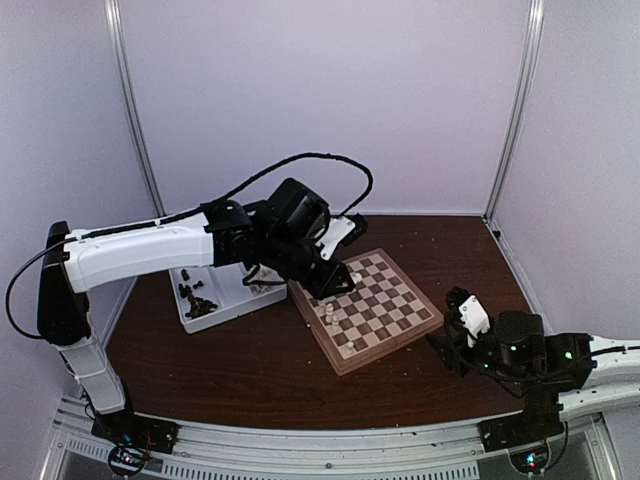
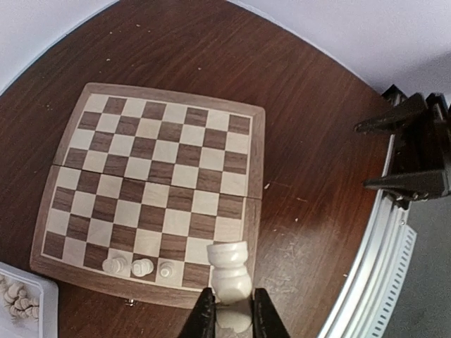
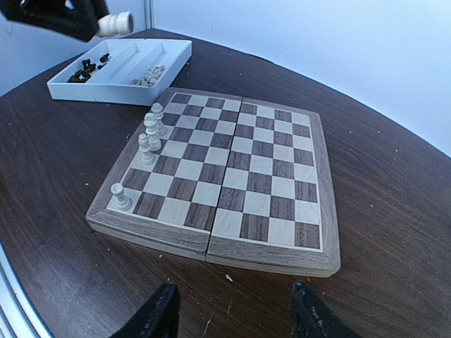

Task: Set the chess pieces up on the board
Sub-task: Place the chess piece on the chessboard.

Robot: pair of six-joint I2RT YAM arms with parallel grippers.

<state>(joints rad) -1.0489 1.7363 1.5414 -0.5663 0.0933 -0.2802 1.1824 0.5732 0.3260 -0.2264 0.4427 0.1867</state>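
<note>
The wooden board (image 1: 390, 305) lies mid-table; it also shows in the left wrist view (image 2: 162, 172) and the right wrist view (image 3: 243, 169). My left gripper (image 2: 232, 317) is shut on a cream-white chess piece (image 2: 230, 271) and holds it above the board's edge row near a corner; from above the gripper (image 1: 335, 278) hangs over the board's left end. Three white pieces (image 2: 142, 267) stand in that edge row. The right wrist view shows this row (image 3: 151, 128) plus a lone white piece (image 3: 118, 197) at the corner. My right gripper (image 3: 232, 310) is open and empty, off the board's right side.
A white plastic tray (image 1: 238, 292) sits left of the board, with dark pieces (image 1: 195, 296) in one compartment and cream pieces (image 2: 17, 296) in another. The right arm (image 1: 520, 355) is at the table's right front. White walls enclose the table.
</note>
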